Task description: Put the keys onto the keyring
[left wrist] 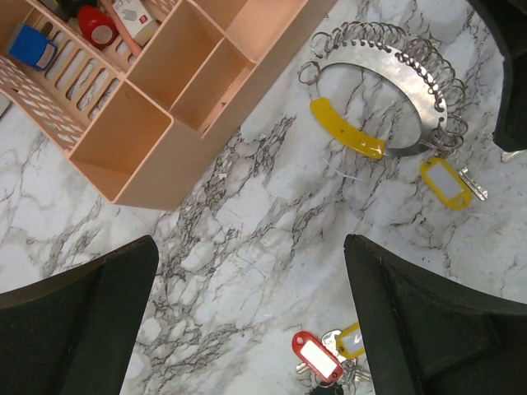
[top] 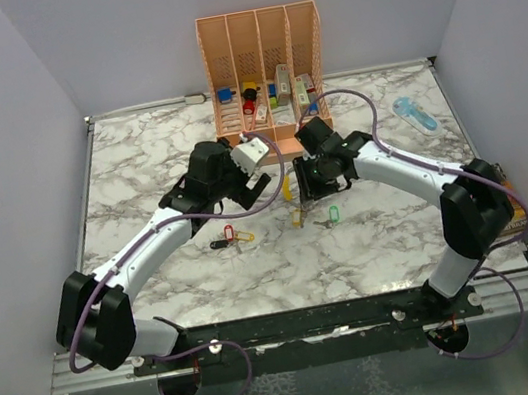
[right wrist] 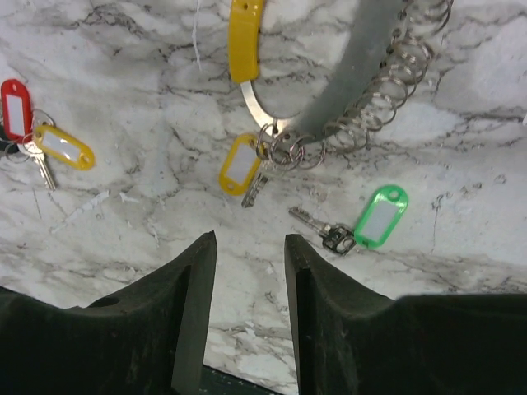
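While the marble table (top: 137, 168) carries everything, I see my left end effector (left wrist: 251, 243) gaping wide and my right end effector (right wrist: 249, 239) narrowly parted, both empty, near the keyring (left wrist: 346, 126), with the green-tagged key (right wrist: 379, 218) lying loose just beside it.

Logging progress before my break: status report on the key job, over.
Left gripper open, empty; right gripper open, empty. Keyring flat on table, one yellow-tagged key on it; green key and red key loose. Nothing blocking them.
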You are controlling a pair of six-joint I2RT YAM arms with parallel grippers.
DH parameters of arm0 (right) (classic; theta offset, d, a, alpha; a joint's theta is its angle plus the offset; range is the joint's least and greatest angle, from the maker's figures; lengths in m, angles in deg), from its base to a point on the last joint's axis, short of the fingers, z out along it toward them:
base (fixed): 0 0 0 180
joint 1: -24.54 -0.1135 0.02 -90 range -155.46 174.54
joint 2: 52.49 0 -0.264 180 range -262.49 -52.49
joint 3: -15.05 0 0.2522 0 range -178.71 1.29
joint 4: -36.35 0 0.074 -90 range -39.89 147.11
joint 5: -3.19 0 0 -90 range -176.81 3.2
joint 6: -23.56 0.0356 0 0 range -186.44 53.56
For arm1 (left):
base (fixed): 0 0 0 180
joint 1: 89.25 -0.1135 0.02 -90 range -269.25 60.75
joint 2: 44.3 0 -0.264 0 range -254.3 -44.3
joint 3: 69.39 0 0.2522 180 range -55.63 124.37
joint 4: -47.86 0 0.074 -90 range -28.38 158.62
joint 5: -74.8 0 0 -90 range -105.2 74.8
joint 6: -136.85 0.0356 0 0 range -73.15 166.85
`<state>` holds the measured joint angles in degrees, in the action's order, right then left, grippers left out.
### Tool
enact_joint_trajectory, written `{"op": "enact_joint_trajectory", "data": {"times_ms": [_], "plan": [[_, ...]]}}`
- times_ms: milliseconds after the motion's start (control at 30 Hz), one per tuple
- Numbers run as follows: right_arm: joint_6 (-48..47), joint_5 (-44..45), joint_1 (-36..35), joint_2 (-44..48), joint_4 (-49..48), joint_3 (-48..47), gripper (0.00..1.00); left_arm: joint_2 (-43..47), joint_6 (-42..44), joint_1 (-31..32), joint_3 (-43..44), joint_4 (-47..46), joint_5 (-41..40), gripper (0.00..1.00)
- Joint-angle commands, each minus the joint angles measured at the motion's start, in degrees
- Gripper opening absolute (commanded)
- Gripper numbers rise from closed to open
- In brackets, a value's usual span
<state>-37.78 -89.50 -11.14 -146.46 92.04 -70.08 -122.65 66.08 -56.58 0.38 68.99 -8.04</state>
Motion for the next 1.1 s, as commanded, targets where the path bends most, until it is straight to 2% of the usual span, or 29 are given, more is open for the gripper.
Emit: {"op": "enact_joint_trajectory", "data": {"times_ms": [0,333,733,1067], "plan": [[-4.0,4.0,0.0,-4.2,-0.9,-4.6,0.38,-0.5,0.5,-0.8,-0.9,-2.9,2.1,0.99],[-6.9,7.6,0.0,-11.8,-1.5,-6.6,0.3,-0.4,1.2,-1.0,-1.4,-4.9,2.4,0.99],[-9.1,9.4,0.0,-18.6,-1.8,-9.6,0.3,-0.4,1.1,-1.2,-2.1,-7.1,2.9,0.99],[-8.5,9.6,-0.1,-19.4,-1.1,-9.4,0.28,-0.4,1.5,-1.2,-2.9,-8.4,3.3,0.99]]}}
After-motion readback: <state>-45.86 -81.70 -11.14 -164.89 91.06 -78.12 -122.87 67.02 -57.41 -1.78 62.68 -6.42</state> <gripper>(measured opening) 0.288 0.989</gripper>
